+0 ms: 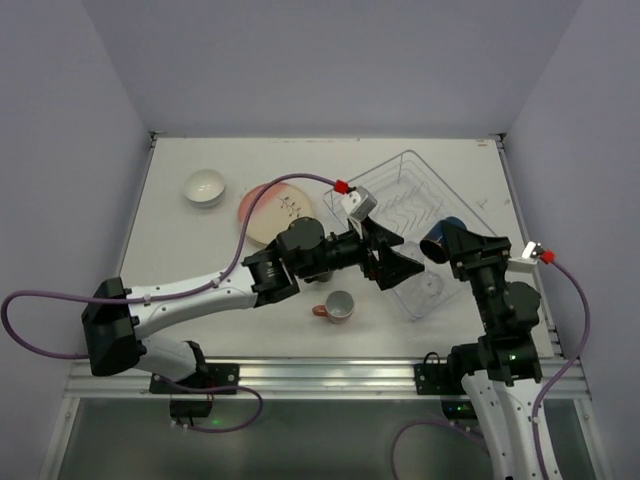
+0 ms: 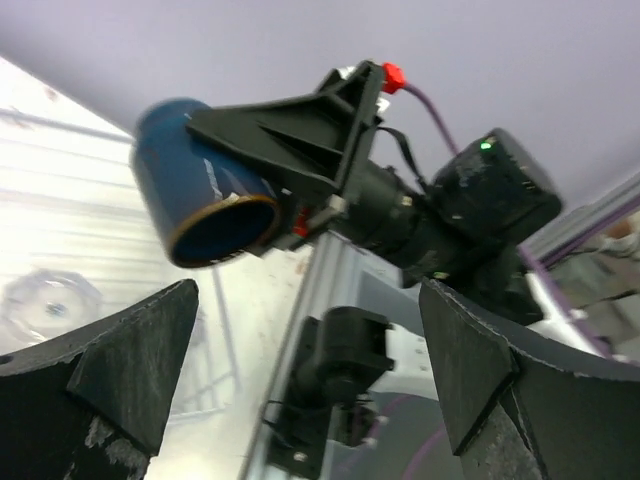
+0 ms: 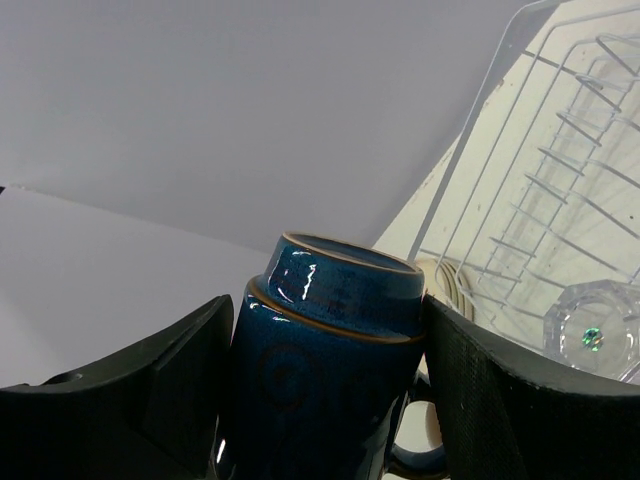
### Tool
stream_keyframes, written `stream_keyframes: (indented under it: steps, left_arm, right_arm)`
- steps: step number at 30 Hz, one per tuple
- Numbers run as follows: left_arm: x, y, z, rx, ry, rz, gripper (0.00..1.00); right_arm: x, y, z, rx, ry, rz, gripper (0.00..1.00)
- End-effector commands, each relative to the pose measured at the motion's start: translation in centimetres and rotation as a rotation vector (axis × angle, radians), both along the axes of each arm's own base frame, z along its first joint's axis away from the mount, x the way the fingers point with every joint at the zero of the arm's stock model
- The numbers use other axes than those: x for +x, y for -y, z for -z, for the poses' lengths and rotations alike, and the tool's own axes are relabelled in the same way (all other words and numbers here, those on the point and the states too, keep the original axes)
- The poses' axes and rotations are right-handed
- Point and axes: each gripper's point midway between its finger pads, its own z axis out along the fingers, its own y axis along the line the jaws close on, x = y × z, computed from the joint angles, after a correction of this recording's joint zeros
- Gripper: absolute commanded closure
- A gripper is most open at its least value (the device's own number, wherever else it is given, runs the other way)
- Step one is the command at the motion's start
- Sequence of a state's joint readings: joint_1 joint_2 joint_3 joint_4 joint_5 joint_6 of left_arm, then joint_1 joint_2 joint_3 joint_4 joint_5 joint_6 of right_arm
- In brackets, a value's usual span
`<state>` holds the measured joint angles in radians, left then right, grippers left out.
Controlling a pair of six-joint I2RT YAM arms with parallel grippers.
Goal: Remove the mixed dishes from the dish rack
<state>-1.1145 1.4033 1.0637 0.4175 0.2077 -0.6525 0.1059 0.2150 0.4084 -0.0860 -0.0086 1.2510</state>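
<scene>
Clamping the dark blue cup over the dish rack — right gripper; left gripper spread wide alongside

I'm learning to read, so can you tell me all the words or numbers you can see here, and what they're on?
There are no words or numbers that can be read.
On the pink-and-cream plate: a dark sprig drawing, not letters.
On the dark blue cup: only a swirl pattern.
On the table, beside the dish rack: faint marks, too small to read.
</scene>
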Motion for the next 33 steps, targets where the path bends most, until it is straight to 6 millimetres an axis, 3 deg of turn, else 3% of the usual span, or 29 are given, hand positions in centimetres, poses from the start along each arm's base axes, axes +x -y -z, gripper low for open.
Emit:
stream_keyframes:
  steps: [1,6,14,30,33]
  left_arm:
    - [2.8,-0.9,0.5,0.174,0.27,-0.134,0.03]
    - [5.6,-1.4,1.7,0.256,0.369,-0.264,0.04]
    - [4.8,-0.1,0.4,0.177,0.458,-0.269,0.11]
    - [5.9,2.6,1.8,0.177,0.455,-0.285,0.46]
    - [6.2,3.3,1.6,0.17,0.461,-0.305,0.53]
  right_arm:
    - [-1.5,0.4,-3.0,0.049,-0.007,0.011,1.0]
    - [-2.7,-1.0,-3.4,0.091,-0.02,-0.077,1.0]
    - [-3.6,-2.1,-4.6,0.155,-0.011,-0.151,1.0]
    - [-3.8,-2.7,-4.6,0.196,-0.002,-0.194,1.0]
    - [-3.4,-2.7,-3.7,0.194,-0.025,-0.184,1.0]
